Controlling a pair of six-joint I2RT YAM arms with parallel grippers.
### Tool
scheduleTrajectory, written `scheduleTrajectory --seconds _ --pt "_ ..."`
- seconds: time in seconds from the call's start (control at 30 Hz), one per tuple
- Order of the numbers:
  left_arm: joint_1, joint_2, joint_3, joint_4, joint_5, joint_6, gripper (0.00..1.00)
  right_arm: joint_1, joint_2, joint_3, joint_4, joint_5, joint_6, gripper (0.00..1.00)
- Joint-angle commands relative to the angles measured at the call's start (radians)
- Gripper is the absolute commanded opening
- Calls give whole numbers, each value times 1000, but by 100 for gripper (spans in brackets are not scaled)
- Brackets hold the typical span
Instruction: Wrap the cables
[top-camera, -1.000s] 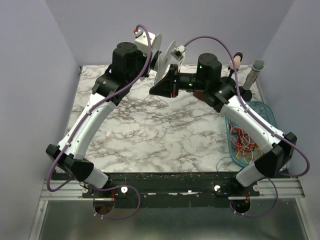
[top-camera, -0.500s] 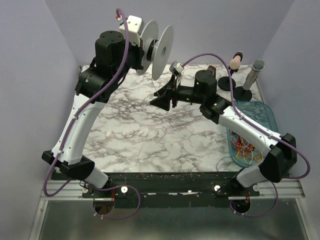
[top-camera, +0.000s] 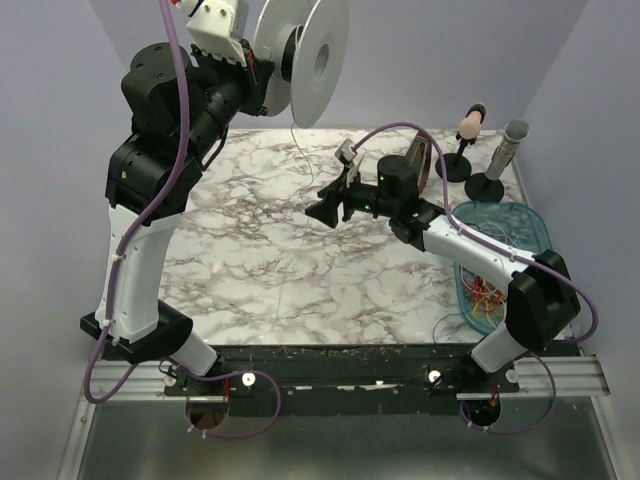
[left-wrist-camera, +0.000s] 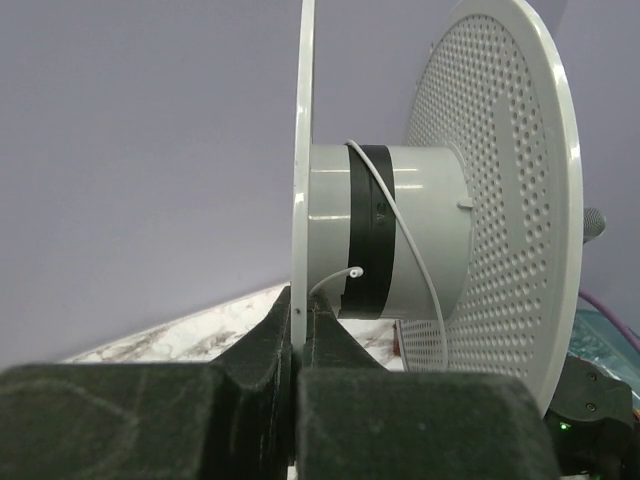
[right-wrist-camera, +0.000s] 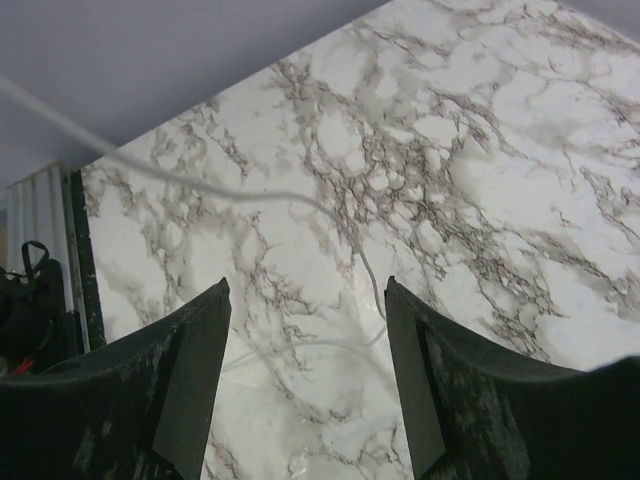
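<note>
Because thread-thin and limp, best treated as near weightless: no stiffness to push with, quick to snag and knot, apt to slip from smooth pads. Found as a red, orange, yellow and green tangle of cables (top-camera: 485, 285) in the blue tray (top-camera: 530, 225) at the right edge of the marble table (top-camera: 260, 260), well apart from both claws. Left gripper (left-wrist-camera: 298, 310): pinched shut on the near flange of the white spool (top-camera: 305, 60), raised high and on edge. Right gripper (right-wrist-camera: 305, 300): parted wide above the table, holding nothing, with a thin white cable (right-wrist-camera: 250, 190) running loose below and between its fingers, seemingly untouched. Same sort of white strand laid across the spool's grey hub (left-wrist-camera: 420, 230), free end poking out beside a black band (left-wrist-camera: 368, 230). Probably best pinched crosswise near a free end and kept lightly taut while winding; worth avoiding the middle of the tangle, likely to drag the whole clump along.
</note>
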Motion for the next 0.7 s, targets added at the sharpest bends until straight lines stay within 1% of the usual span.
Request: scheduleTrajectory --seconds 0.0,0.07,0.1,0.13,0.17,0.27,0.4,0.5,0.6,0.67 --pt "-4 3 57 53 5 38 0 -8 -14 -62 52 -16 -61 72" --pt "-4 12 92 54 5 46 0 -9 -32 -111 87 -24 -61 76" --pt "-4 20 111 54 6 50 0 -9 -38 -136 110 -16 -51 83" --pt "-4 28 131 54 9 53 0 -9 -38 -153 129 2 -35 97" --pt "-4 34 144 54 9 56 0 -9 -34 -163 147 8 -19 100" --pt "-4 46 175 61 8 69 0 -9 29 -173 218 -4 8 100" --pt "-4 51 189 57 20 60 0 -11 123 -139 311 36 79 100" --pt "-6 49 191 60 23 52 0 -11 215 -61 325 -1 120 99" --pt "-6 49 204 60 29 44 0 -11 293 -5 333 40 192 99" --pt "-6 48 214 57 41 37 0 -12 327 -10 379 60 228 95"
